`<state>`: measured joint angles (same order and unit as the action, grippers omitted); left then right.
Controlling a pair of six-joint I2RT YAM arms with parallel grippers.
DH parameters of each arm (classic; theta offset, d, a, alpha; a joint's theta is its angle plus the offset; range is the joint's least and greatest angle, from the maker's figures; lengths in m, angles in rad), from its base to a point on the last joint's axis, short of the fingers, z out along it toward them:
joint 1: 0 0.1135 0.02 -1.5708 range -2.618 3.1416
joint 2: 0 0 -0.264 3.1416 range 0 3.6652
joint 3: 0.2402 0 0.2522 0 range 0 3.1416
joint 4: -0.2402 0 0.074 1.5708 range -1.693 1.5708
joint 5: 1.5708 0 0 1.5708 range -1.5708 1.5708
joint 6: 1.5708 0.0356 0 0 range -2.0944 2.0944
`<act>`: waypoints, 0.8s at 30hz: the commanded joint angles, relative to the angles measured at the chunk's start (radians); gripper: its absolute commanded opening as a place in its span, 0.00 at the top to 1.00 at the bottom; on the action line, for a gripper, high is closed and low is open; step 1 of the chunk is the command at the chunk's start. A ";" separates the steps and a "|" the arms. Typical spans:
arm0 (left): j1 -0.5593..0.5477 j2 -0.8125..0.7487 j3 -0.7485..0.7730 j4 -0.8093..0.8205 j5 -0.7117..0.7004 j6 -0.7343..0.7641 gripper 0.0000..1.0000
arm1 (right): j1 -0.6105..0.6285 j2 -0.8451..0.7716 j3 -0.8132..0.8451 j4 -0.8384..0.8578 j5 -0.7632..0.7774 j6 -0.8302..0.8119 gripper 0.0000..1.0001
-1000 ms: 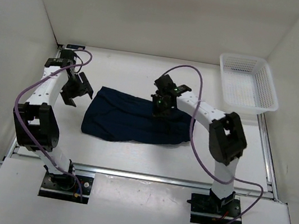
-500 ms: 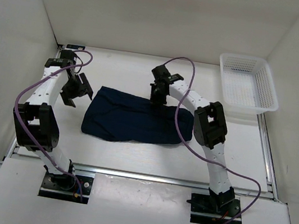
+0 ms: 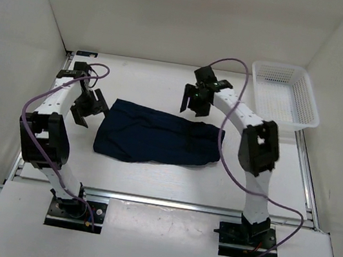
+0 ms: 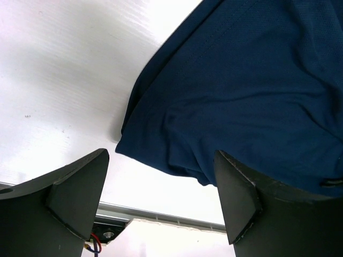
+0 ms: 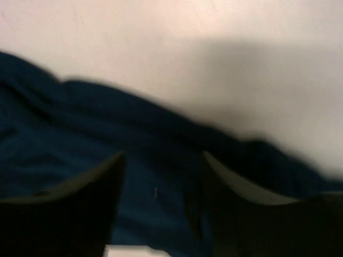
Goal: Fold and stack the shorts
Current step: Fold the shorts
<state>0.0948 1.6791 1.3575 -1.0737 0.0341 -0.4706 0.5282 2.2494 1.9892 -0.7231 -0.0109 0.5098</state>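
Observation:
The dark navy shorts [image 3: 157,137] lie flat on the white table as one wide oblong, seen close up in the left wrist view [image 4: 246,91] and blurred in the right wrist view [image 5: 80,123]. My left gripper [image 3: 88,106] hangs open just off the shorts' left end; between its fingers [image 4: 161,160] I see the near left corner of the cloth and bare table. My right gripper [image 3: 197,100] is open above the shorts' back edge, with nothing between its fingers [image 5: 163,160].
A white mesh basket [image 3: 285,94] stands at the back right corner, holding nothing. White walls close in the left, back and right sides. An aluminium rail [image 3: 166,201] runs along the near edge of the table [image 3: 145,85].
My right gripper has opened, let go of the shorts' back edge and lifted away toward the back right. The cloth has settled flat. The left gripper has barely shifted.

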 commanded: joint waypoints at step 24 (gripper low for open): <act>-0.015 -0.088 -0.044 0.009 -0.008 0.007 0.10 | -0.367 -0.846 -1.225 0.479 -0.216 0.218 0.19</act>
<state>0.0830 1.6695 1.3151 -1.0668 0.0338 -0.4648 0.1619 1.3685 0.6834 -0.3149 -0.2966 0.7761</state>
